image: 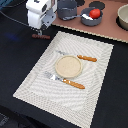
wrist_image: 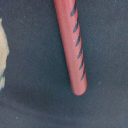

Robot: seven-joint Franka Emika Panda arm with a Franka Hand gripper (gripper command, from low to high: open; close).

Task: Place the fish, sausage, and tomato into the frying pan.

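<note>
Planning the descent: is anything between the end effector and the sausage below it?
Nothing visible. The end effector hangs directly over the sausage, which lies alone on the dark table. The wrist view shows the sausage uncovered.

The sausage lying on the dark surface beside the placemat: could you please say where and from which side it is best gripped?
Grip the sausage near its middle, coming straight down from above with the fingers across its narrow width. It is a thin straight rod lying flat, so the ends offer little purchase. The hand hangs just above it; whether it is open cannot be told.
</note>
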